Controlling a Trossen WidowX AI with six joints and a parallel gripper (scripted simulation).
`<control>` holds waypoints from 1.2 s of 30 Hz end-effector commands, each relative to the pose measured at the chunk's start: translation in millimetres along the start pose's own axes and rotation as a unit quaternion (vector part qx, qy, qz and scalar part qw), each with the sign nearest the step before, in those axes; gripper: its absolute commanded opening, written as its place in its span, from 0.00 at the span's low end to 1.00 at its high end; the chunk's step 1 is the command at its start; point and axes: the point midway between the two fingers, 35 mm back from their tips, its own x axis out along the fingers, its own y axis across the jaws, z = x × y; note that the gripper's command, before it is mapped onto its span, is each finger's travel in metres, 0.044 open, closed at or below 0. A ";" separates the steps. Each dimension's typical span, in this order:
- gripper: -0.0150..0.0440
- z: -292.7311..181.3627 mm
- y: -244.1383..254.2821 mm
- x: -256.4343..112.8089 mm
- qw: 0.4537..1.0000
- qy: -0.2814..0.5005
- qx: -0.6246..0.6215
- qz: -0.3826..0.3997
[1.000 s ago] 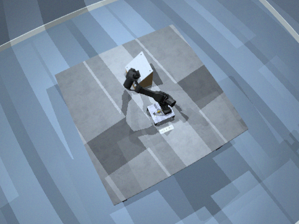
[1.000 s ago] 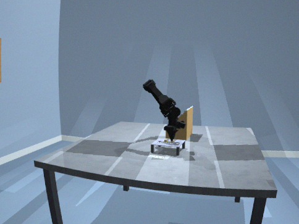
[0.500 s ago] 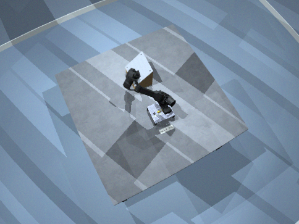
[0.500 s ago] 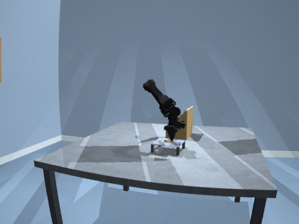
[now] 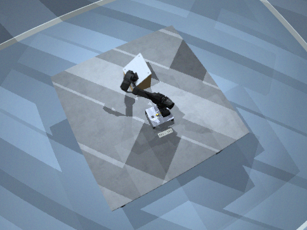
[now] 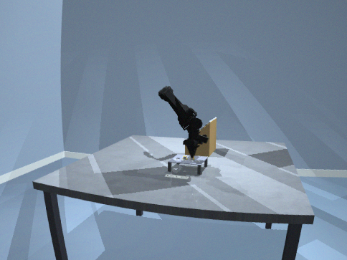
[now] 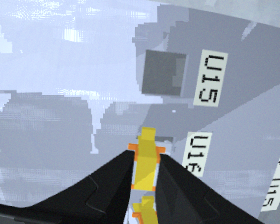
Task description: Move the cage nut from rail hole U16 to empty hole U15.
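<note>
Yellow nut gripped at U16

At lower centre of the wrist view, the yellow cage nut with orange edges (image 7: pixel 145 167) is pinched between the nearly closed fingers of the black end effector (image 6: pixel 192 157) (image 7: pixel 145 161), beside the white U16 label (image 7: pixel 198 154). Above it, the square U15 hole (image 7: pixel 163 73) is left open. The pale rail plate (image 5: pixel 157 122) (image 6: pixel 179 161) is set well inside the grey surface's edges (image 5: pixel 95 174) (image 6: pixel 172 207).

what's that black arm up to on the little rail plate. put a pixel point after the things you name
The arm's gripper (image 6: pixel 192 157) (image 7: pixel 145 161) is shut on a yellow cage nut (image 7: pixel 146 170) by the U16 label (image 7: pixel 197 154). The square hole beside the U15 label (image 7: pixel 210 76) is empty (image 7: pixel 162 73), so the nut has yet to go in there.
</note>
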 end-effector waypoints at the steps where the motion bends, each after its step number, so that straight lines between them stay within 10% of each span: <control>1: 0.30 -1.0 0.6 -0.4 1.000 0.002 -0.002 -0.004; 36: 0.30 -1.1 2.5 -0.8 1.000 0.002 -0.002 -0.029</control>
